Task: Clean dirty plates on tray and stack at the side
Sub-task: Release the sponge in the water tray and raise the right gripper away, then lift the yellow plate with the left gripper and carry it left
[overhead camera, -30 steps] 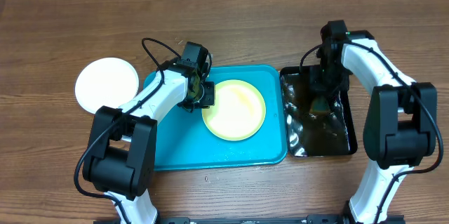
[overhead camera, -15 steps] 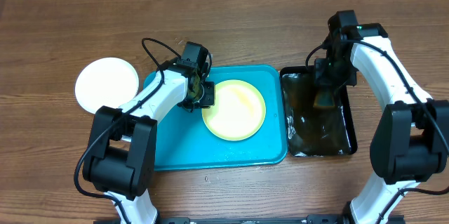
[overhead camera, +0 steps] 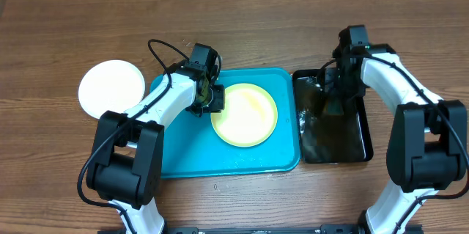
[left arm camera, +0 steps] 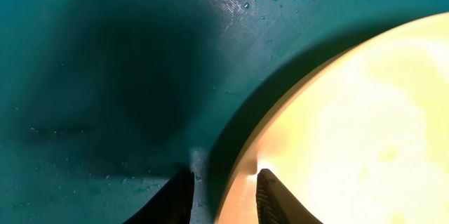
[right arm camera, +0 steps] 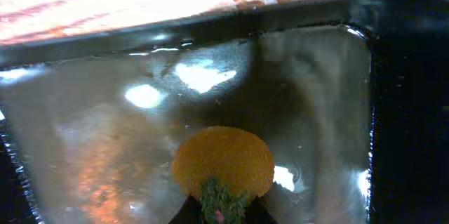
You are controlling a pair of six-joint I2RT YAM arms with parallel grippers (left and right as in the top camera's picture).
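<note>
Plates: one pale yellow plate (overhead camera: 245, 114) lies flat in the turquoise tray (overhead camera: 183, 157), right of its middle. One white plate (overhead camera: 111, 87) sits on the table (overhead camera: 234, 28) off the tray's 10 o'clock corner. I see no third plate.
Left gripper (overhead camera: 212, 99): nearly closed, astride the pale yellow plate's rim at its 9 o'clock, with one finger over the plate's face and the other on the tray side.
Right gripper (overhead camera: 339, 94): closed on an orange sponge (right arm camera: 223, 159), low in the black tray (overhead camera: 360, 142) at the turquoise tray's 3 o'clock.
Black tray contents: shiny, probably water, though glare leaves me unsure.
Step, as I judge it: setting the sponge down in the black tray.
Doing it well: rest the sponge inside the black rim, then open the right gripper fully and lift it clear without dragging the sponge along.
</note>
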